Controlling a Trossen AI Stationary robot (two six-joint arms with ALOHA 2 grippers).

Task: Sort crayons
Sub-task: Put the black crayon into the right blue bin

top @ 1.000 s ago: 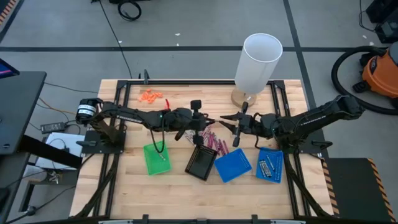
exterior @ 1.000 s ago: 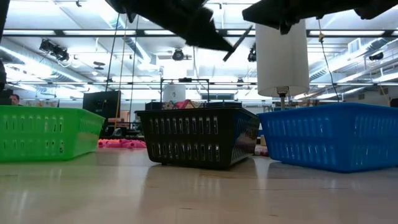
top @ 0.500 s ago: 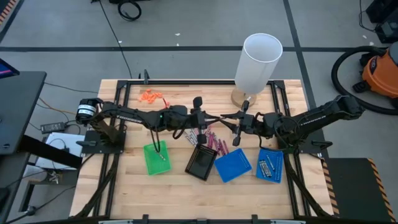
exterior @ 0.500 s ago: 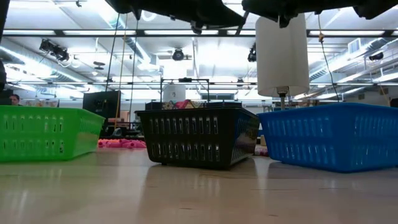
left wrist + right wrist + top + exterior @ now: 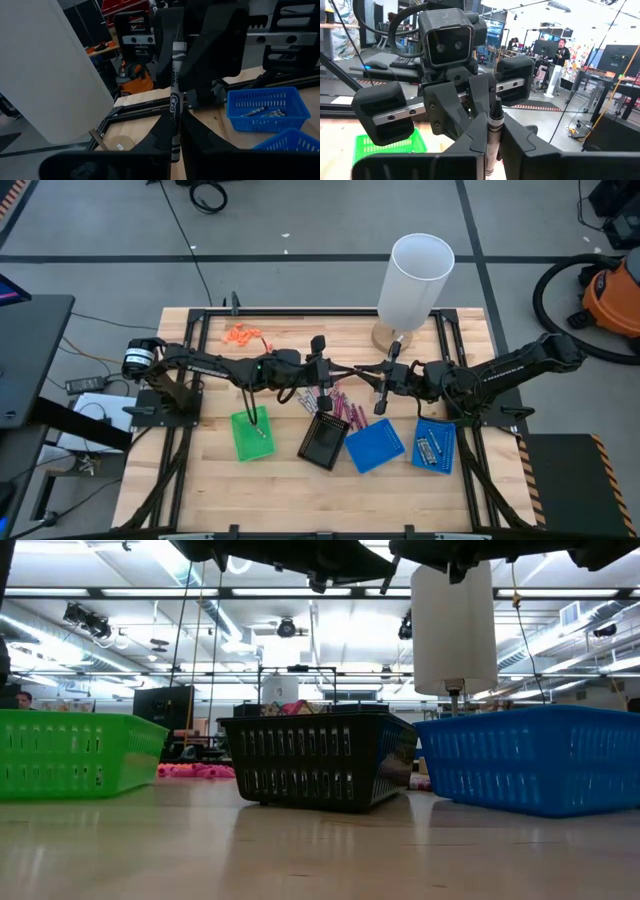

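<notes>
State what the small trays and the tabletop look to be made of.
The green tray, black tray and blue trays look like glossy moulded plastic: thin, evenly slotted walls. The tabletop looks like pale wood, with joined strips and visible grain.

Wooden table (image 5: pixel 200 480), seen from above. A tall white cylinder (image 5: pixel 415 280) stands on a round wooden base at the far edge; a cluster of small orange bits (image 5: pixel 242 335) lies near the far left corner. Along the near half, left to right: green basket (image 5: pixel 251 434), black basket (image 5: pixel 323 442), blue basket (image 5: pixel 374 446), second blue basket (image 5: pixel 434 445). An orange shop vacuum (image 5: pixel 612 290) with a black hose sits on the floor beyond the table's right side.
</notes>
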